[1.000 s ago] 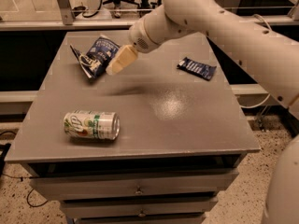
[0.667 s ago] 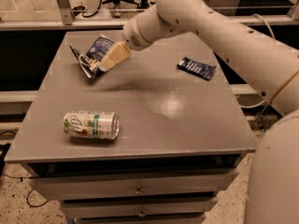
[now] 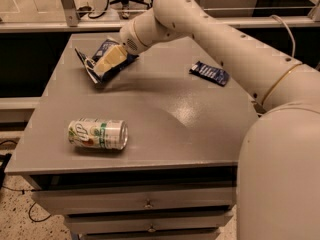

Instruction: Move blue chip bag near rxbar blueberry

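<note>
The blue chip bag (image 3: 106, 45) lies on the far left part of the grey table (image 3: 170, 119), dark navy foil with white lettering. My gripper (image 3: 106, 62), cream-coloured at the end of the white arm, rests over the middle of the bag and hides part of it. The rxbar blueberry (image 3: 209, 73), a small flat dark-blue wrapper, lies on the far right part of the table, well apart from the bag.
A green-and-white soda can (image 3: 98, 134) lies on its side near the table's front left. My white arm (image 3: 235, 49) crosses above the table's right half. Drawers sit below the table's front edge. Metal rails and a chair base stand behind.
My gripper has moved left and lower, from the bag's right edge to over its middle. The bag, bar and can have stayed in place.
</note>
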Controlling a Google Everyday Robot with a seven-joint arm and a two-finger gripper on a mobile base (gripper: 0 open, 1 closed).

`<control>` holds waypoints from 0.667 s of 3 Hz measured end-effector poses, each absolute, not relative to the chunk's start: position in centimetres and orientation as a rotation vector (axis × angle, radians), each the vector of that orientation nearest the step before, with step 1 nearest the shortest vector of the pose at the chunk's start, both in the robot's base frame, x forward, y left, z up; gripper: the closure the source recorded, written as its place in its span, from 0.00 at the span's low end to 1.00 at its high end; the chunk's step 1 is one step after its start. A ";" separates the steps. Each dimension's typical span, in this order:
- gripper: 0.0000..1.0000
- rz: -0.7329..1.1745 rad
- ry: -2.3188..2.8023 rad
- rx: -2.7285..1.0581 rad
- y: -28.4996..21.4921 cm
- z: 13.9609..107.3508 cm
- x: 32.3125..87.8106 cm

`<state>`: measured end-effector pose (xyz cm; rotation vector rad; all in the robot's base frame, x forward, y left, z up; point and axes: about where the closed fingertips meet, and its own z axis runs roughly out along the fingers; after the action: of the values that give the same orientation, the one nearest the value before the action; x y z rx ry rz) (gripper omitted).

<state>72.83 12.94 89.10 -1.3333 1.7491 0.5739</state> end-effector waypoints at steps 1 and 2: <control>0.00 0.593 1.757 -1.333 13.6 88.1 73.3; 0.16 0.604 1.757 -1.327 14.0 87.5 73.4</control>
<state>73.38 14.02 87.50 -1.3274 1.7571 0.6040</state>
